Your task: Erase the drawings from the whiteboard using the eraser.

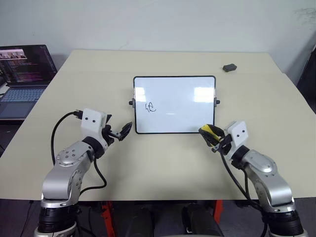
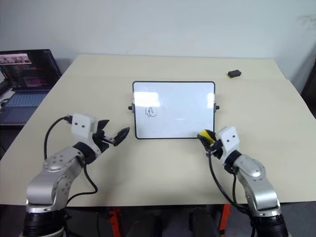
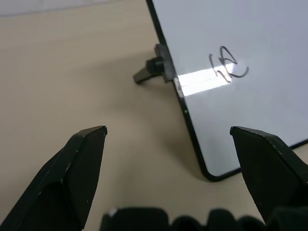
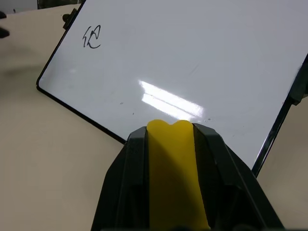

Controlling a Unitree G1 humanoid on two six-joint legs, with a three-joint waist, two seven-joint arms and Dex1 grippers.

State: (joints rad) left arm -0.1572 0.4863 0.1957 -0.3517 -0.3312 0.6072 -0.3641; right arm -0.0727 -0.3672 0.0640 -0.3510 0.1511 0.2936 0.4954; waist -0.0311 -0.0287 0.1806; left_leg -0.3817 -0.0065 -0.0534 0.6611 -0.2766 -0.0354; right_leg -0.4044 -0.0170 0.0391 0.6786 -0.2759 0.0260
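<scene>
One small dark marker scribble (image 1: 150, 106) sits on the left half of the small rectangular whiteboard with a thin black frame and rounded corners (image 1: 187, 87), a little below its mid-height; the rest of the white surface is bare apart from bright reflections. The whiteboard stands tilted on the wide beige table (image 1: 163, 158), propped by small black knobs (image 1: 132, 102) at its two sides. At the whiteboard's lower right corner, the right gripper (image 4: 169, 126) has its two black fingers clamped together on the small yellow rectangular eraser (image 4: 174, 173), which is squeezed between them and points at the board's lower edge, just off the frame. Near the whiteboard's lower left corner, just clear of it, the left gripper (image 3: 168, 131) hovers with its fingers spread apart and nothing between them. Well beyond the whiteboard's upper right corner lies a small dark grey lump (image 1: 229, 67) on the table. Far off past the whiteboard's left side, an open laptop with a lit screen (image 1: 24, 74) rests beside the table.
</scene>
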